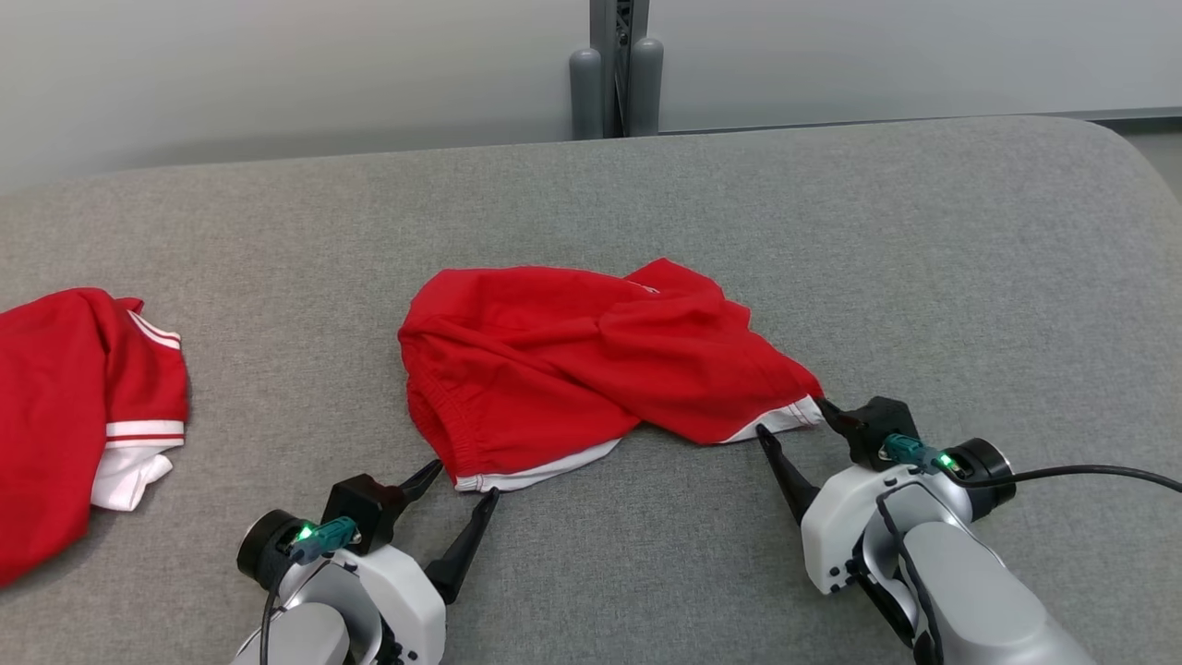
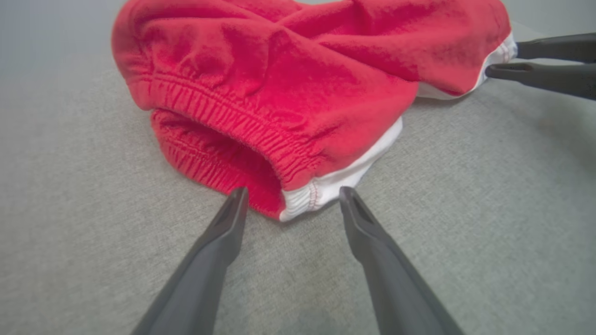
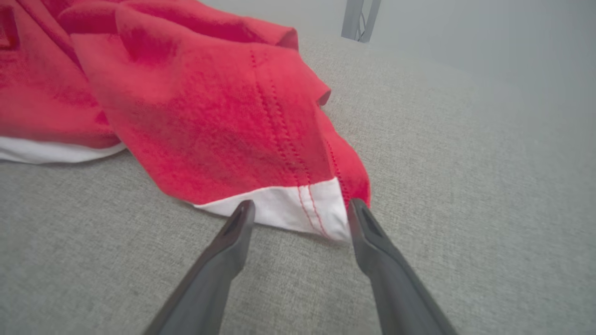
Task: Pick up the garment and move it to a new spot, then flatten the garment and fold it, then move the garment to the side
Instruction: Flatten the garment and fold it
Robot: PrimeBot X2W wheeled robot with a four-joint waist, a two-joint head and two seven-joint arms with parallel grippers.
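Pickup step: left gripper (image 1: 466, 479) and right gripper (image 1: 790, 416), jaws wide, bracket 2 near corners of the garment (image 1: 591, 360). Next, both should probably close and lift.

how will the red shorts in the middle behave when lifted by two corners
Likely floppy: the red shorts lie crumpled in soft folds, so the middle should sag. Probably light, being thin cloth. The gathered waistband may stretch when pulled.

no readable text, labels or numbers
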